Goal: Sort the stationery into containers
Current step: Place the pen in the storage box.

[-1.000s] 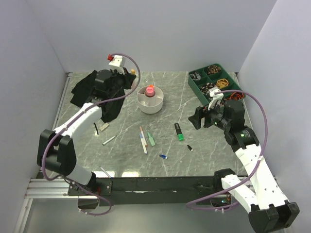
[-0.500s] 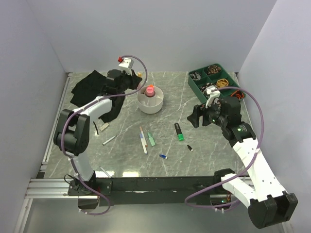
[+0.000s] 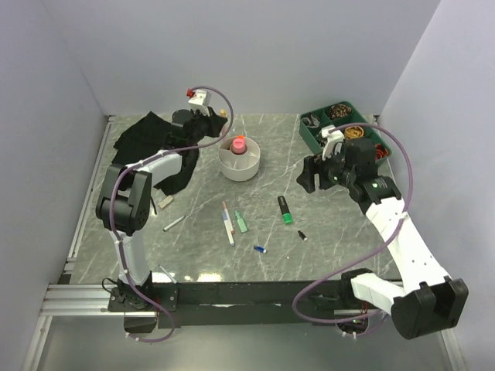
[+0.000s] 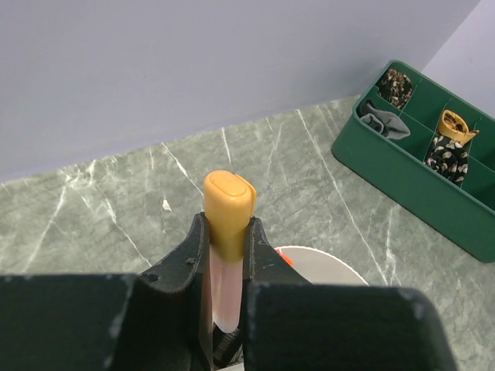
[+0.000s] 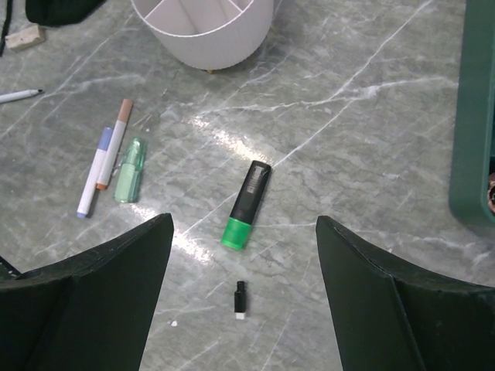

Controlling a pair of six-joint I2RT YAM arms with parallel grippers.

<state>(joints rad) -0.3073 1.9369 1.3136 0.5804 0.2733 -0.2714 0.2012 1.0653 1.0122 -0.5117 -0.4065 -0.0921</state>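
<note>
Left gripper (image 4: pixel 226 232) clamps a light, rigid, probably slick orange highlighter (image 4: pixel 229 202) by its barrel, cap jutting beyond the jaws. Right gripper (image 5: pixel 242 232) gapes over a green highlighter (image 5: pixel 249 197), best pinched across its barrel.

Your marbled table (image 3: pixel 348 224), loaded.
On it you see a divided white bowl (image 3: pixel 239 162), black bag (image 3: pixel 147 143), green tray (image 3: pixel 340 127), pens (image 3: pixel 227 222), green highlighter (image 3: pixel 285 209).

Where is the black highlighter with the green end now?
The black highlighter lies on the table right of centre in the top view, between the pale green highlighter and the small black piece.
</note>
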